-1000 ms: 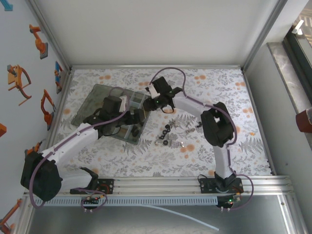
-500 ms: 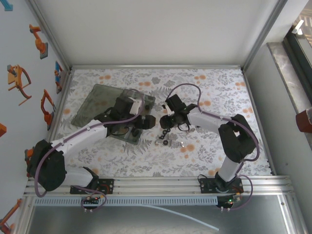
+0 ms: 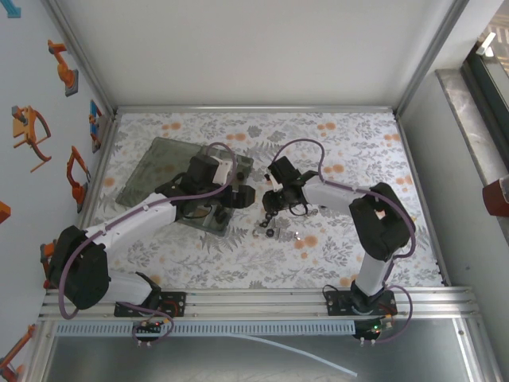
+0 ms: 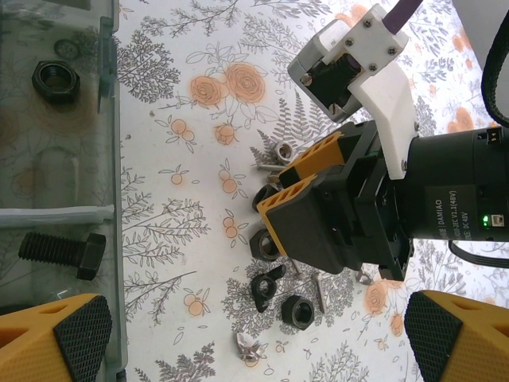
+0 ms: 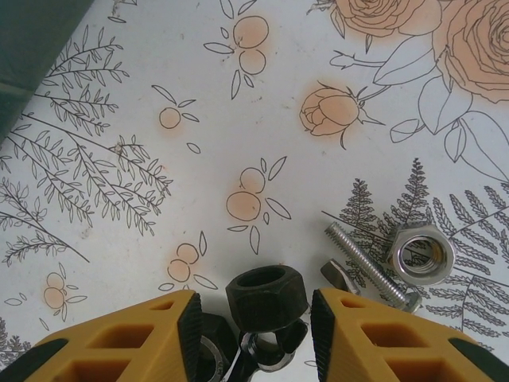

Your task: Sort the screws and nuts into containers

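Observation:
Loose nuts and screws (image 3: 274, 224) lie in a small pile on the floral tabletop, right of the smoky organizer box (image 3: 163, 171). My right gripper (image 5: 254, 316) is open and low over the pile. Its yellow fingers (image 5: 155, 334) straddle a black nut (image 5: 266, 296) with a narrow gap on each side. Right of that nut lie a silver screw (image 5: 364, 263) and a silver nut (image 5: 420, 255). My left gripper (image 4: 254, 350) hangs wide open at the box's right edge. One compartment (image 4: 79, 143) holds a black nut (image 4: 56, 79), the neighbouring one a black screw (image 4: 62, 252).
More black nuts (image 4: 298, 310) and a silver wing nut (image 4: 248, 348) lie just below the right gripper (image 4: 296, 208) in the left wrist view. The two grippers stand close together, left (image 3: 231, 197) and right (image 3: 269, 212). The box's flat lid (image 3: 151, 163) lies open toward the left wall.
The right gripper has swung from above the box's right side down to the pile and now straddles a black nut. The left gripper has shifted a little to the right and stays wide open.

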